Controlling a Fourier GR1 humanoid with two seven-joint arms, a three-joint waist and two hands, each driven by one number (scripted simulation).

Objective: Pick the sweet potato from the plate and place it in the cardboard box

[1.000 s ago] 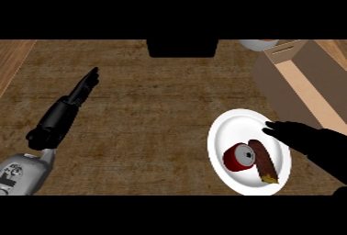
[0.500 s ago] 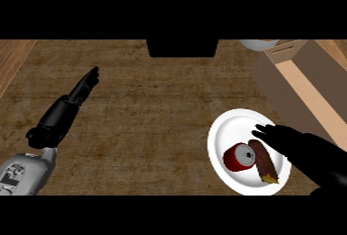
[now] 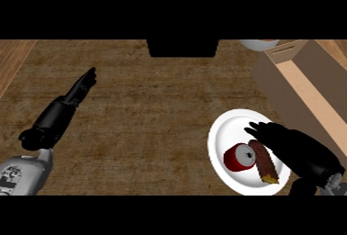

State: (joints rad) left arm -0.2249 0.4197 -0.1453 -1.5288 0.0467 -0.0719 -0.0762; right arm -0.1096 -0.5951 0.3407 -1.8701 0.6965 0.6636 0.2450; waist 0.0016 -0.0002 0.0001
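Wooden counter (image 3: 136,119) is carrying the plate (image 3: 227,126); your right hand (image 3: 295,147) is hovering over the sweet potato (image 3: 264,161) there, fingers relaxed, holding nothing; left hand (image 3: 80,87) is lying straight; you are reaching; next, close round it, then carry it to the cardboard box (image 3: 298,78).

cardboard box (image 3: 305,87) — cut off rightward

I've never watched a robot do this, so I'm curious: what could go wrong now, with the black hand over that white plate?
The long brown sweet potato lies right against a round red item on the white plate, so the right hand might catch or nudge the wrong one. The plate could also slide on the wooden counter when touched. The open cardboard box stands very close, so a lift might clip its wall.
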